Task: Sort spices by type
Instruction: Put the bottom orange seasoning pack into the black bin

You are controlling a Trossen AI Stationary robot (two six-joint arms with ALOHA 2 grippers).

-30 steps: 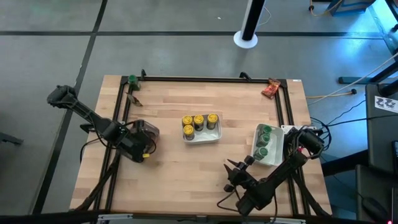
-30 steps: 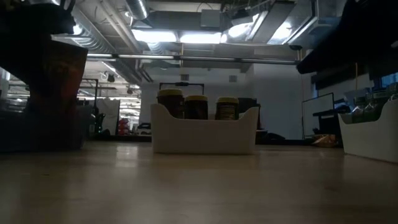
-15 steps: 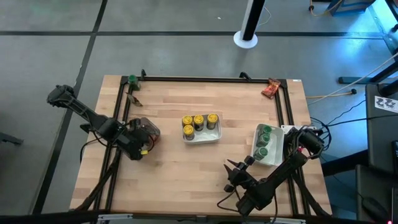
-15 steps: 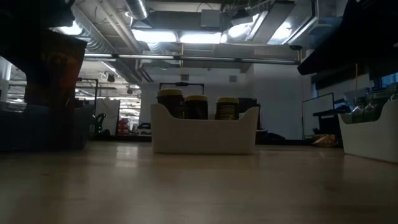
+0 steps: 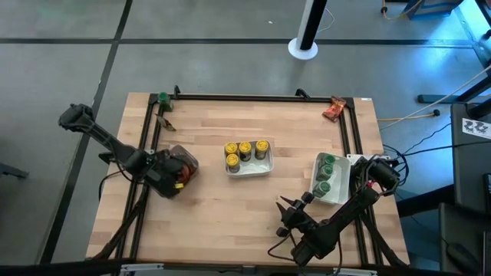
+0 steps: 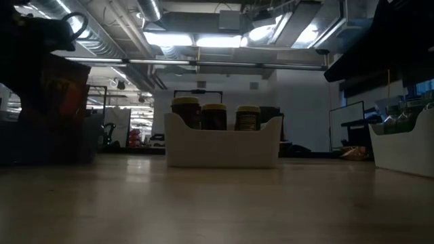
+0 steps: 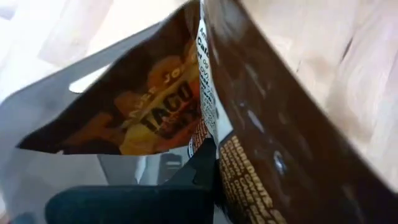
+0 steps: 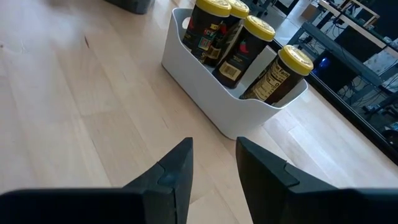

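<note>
Holding a packet (image 7: 155,118) pinched over the grey bin (image 5: 178,159) at the tabletop's (image 5: 230,207) left edge, the left claw (image 5: 173,180) should lower it fully inside before releasing. The right claw (image 8: 211,165) waits spread, near the yellow-lid jars (image 8: 249,40).

Yellow-lidded jars (image 5: 245,150) upright mid-table; green-lidded jars (image 5: 326,173) rightward.

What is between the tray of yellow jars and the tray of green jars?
Nothing; in the high view only bare wooden table lies between the tray of yellow-lidded jars and the tray of green-lidded jars.
</note>
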